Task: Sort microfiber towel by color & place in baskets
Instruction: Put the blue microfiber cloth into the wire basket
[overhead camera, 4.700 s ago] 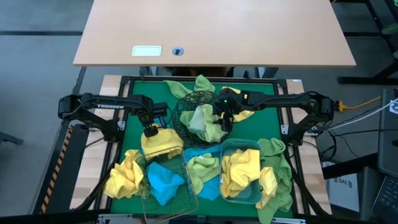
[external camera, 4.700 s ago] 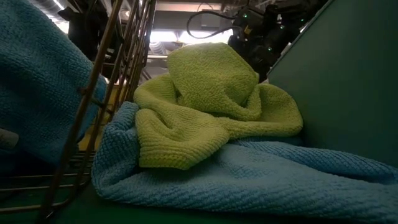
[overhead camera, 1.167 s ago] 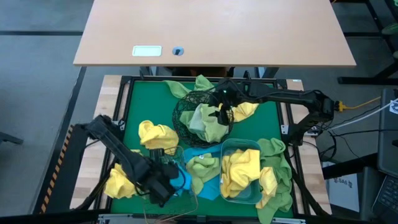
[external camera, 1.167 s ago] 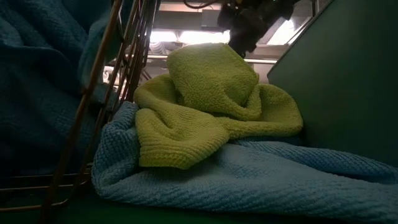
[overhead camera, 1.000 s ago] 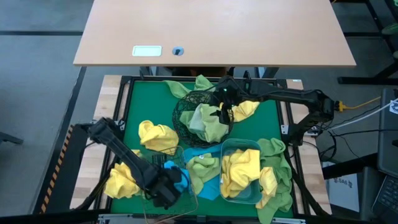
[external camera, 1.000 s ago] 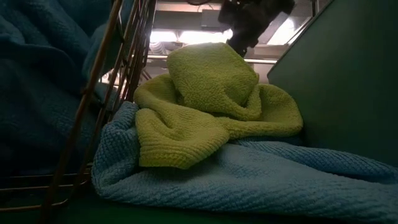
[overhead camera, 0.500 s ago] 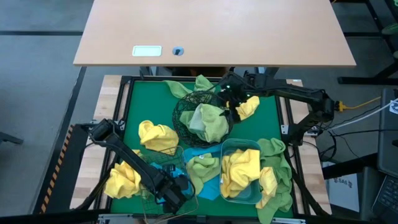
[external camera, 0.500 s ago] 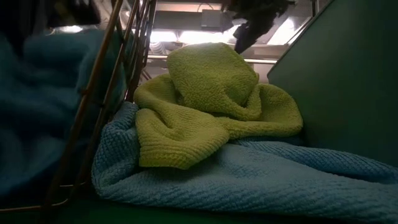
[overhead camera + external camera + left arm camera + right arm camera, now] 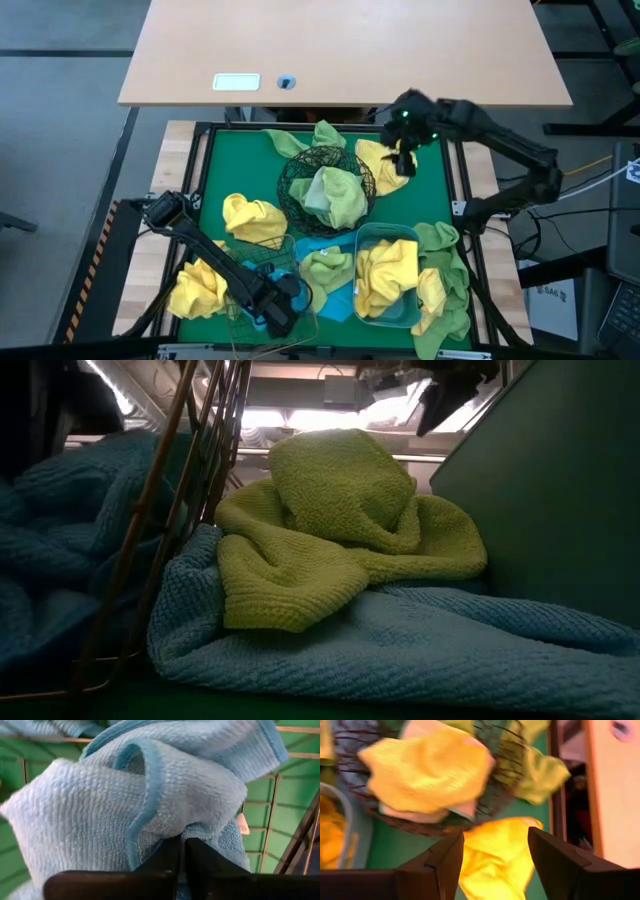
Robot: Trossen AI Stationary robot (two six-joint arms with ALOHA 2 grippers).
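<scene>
Left gripper [image 9: 283, 308] down in the copper basket [image 9: 305, 322], fingers nearly shut w/ a blue towel [image 9: 140, 805] pressed against them. Right gripper [image 9: 405, 162] open, empty, above a yellow towel [image 9: 380, 166] beside the black mesh bowl [image 9: 295, 172].

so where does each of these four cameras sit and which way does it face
High: overhead, down at a slant; both arms, black mesh bowl.
Low: table height, level across; light green towel on a blue one.
Left wrist: above left gripper, shut on blue towel in copper basket.
Right wrist: open right gripper above yellow towel; shares bowl with high view.
</scene>
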